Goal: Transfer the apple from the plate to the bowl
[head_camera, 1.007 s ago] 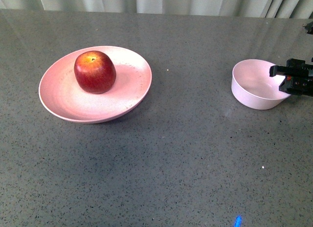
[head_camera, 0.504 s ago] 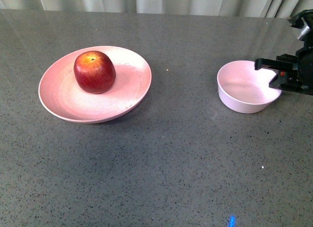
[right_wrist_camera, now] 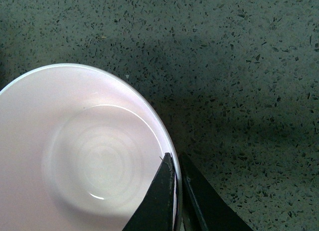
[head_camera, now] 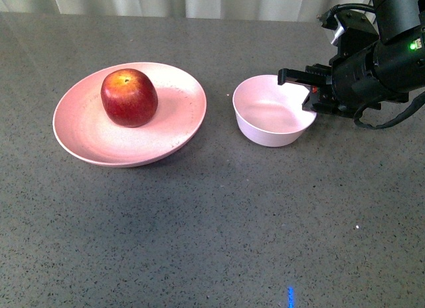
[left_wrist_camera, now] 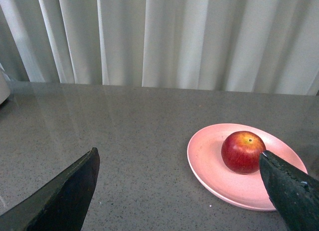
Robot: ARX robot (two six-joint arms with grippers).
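The red apple [head_camera: 129,97] sits on the wide pink plate [head_camera: 86,132] at the left of the table. It also shows in the left wrist view [left_wrist_camera: 242,151], on the plate [left_wrist_camera: 209,166]. The small pale bowl [head_camera: 272,111] stands empty just right of the plate. My right gripper [head_camera: 312,99] is shut on the bowl's right rim, one finger inside and one outside; the right wrist view shows the pinched rim [right_wrist_camera: 169,141] between the fingers of the gripper [right_wrist_camera: 175,159]. My left gripper [left_wrist_camera: 179,164] is open and empty, near the plate.
The table is a dark grey speckled top [head_camera: 219,215]. Pale curtains [left_wrist_camera: 164,37] hang behind its far edge. The right arm's black body and cables [head_camera: 382,49] fill the far right.
My right gripper has dragged the bowl leftward across the table, from the far right to just beside the plate. Apple and plate have not moved.
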